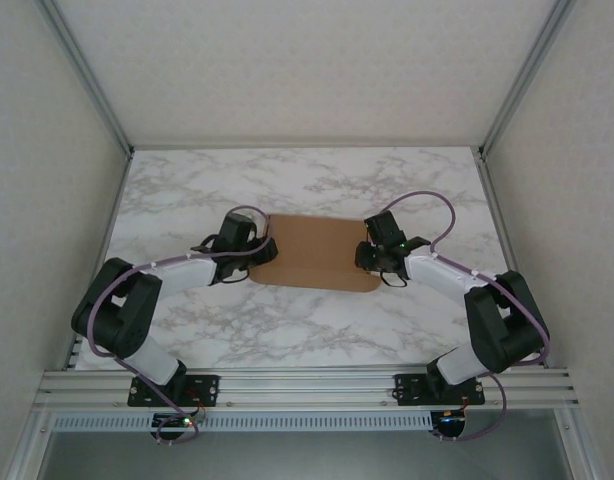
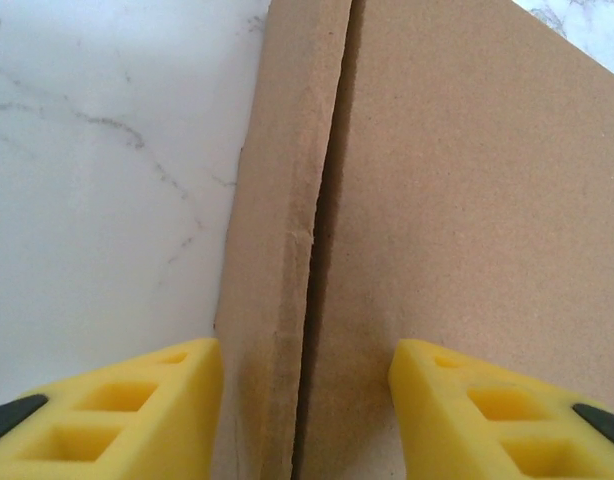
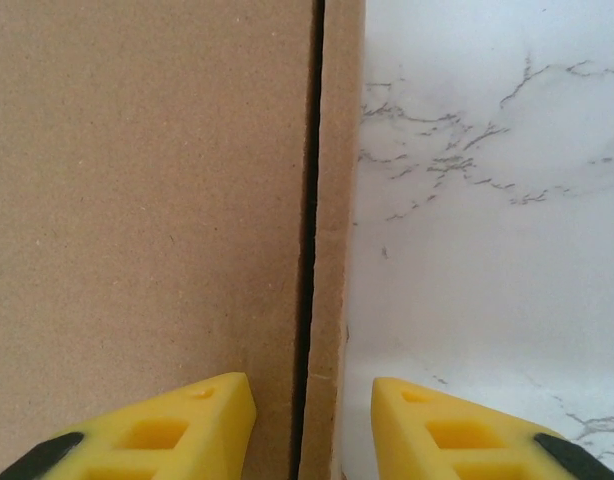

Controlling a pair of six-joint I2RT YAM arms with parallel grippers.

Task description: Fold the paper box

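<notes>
The paper box [image 1: 317, 252] is a flat brown cardboard shape lying in the middle of the marble table. My left gripper [image 1: 262, 250] is at its left edge and my right gripper [image 1: 372, 255] at its right edge. In the left wrist view the yellow fingers [image 2: 187, 400] stand apart astride a narrow side flap [image 2: 287, 200], with a dark slit between that flap and the main panel [image 2: 467, 200]. The left gripper [image 2: 305, 365] is open. In the right wrist view the right gripper [image 3: 313, 395] is open too, straddling the right side flap [image 3: 339, 200] beside the panel [image 3: 137, 200] without pinching it.
White marble tabletop [image 1: 317, 320] surrounds the box on all sides. Pale enclosure walls rise at left, right and back. An aluminium rail [image 1: 307, 385] carrying both arm bases runs along the near edge. Purple cables loop over each arm.
</notes>
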